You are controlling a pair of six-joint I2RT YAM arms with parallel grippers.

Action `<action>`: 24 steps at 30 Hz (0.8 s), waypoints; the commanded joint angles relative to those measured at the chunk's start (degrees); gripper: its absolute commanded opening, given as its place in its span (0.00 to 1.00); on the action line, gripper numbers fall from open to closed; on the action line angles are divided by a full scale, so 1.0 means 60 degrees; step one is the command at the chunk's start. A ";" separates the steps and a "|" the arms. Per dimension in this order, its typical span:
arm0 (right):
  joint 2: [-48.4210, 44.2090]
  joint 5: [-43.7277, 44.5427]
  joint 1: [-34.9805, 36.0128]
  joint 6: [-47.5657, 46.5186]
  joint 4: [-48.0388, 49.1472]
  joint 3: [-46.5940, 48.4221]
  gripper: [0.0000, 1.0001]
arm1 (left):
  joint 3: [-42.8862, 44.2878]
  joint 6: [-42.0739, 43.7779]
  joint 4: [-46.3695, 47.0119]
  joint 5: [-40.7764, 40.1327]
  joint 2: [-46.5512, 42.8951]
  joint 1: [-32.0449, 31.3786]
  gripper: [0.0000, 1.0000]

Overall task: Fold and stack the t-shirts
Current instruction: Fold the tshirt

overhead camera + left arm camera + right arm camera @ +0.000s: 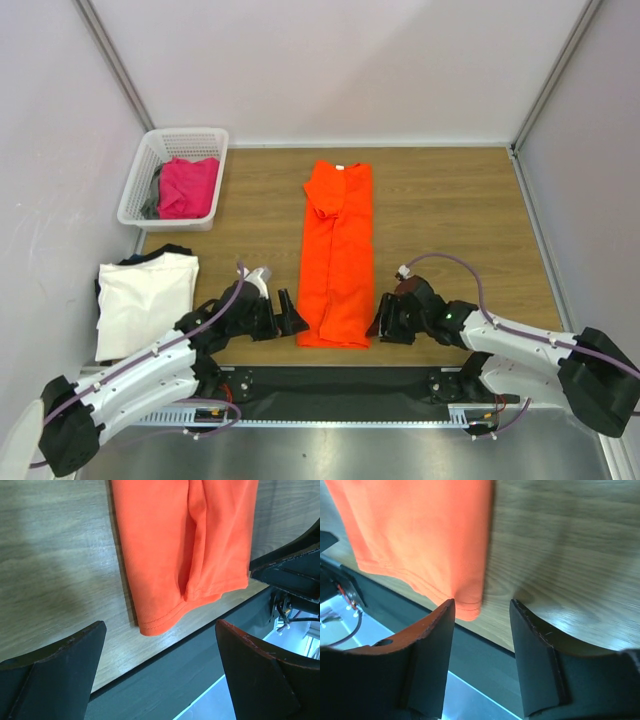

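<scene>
Right — bright orange soft cloth t-shirt (pixel 336 260), long folded strip, looked light, limp; near hem corners best to pinch. Jaws of left gripper (pixel 285 317) stood wide; right gripper (pixel 381 321) narrower — empty.

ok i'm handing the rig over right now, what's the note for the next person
Left gripper: open, by the orange t-shirt's near left corner.
Right gripper: jaws apart at its near right corner, not clamped.
Done: orange t-shirt folded into a long strip mid-table; white t-shirt folded at left, on a dark t-shirt.
Left: fold orange crosswise and stack it, then the magenta t-shirt and grey t-shirt in the basket.
</scene>
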 commanded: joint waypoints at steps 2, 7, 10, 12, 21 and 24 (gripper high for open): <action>0.0222 -0.0178 0.0278 0.0276 0.0902 -0.0192 0.51 | -0.0213 -0.0530 0.0318 -0.0115 -0.0225 -0.0179 0.97; 0.0208 -0.0236 0.0425 0.0497 0.1428 -0.0572 0.49 | -0.0462 -0.0969 0.0186 -0.0305 -0.0210 -0.0530 0.95; 0.0339 -0.0222 0.0484 0.0526 0.1663 -0.0690 0.42 | -0.0711 -0.1277 0.0289 -0.0349 -0.0328 -0.0677 0.93; 0.0515 -0.0193 0.0513 0.0497 0.1751 -0.0705 0.34 | -0.0814 -0.1438 0.0289 -0.0436 -0.0401 -0.0750 0.91; 0.0194 0.0115 0.0630 0.0599 0.1064 -0.1027 0.00 | -0.1181 -0.1922 0.0845 -0.0598 -0.0358 -0.0970 0.82; -0.0172 0.0276 0.0659 0.0629 0.0727 -0.1173 0.00 | -0.1195 -0.1937 0.0890 -0.0656 -0.0270 -0.1029 0.75</action>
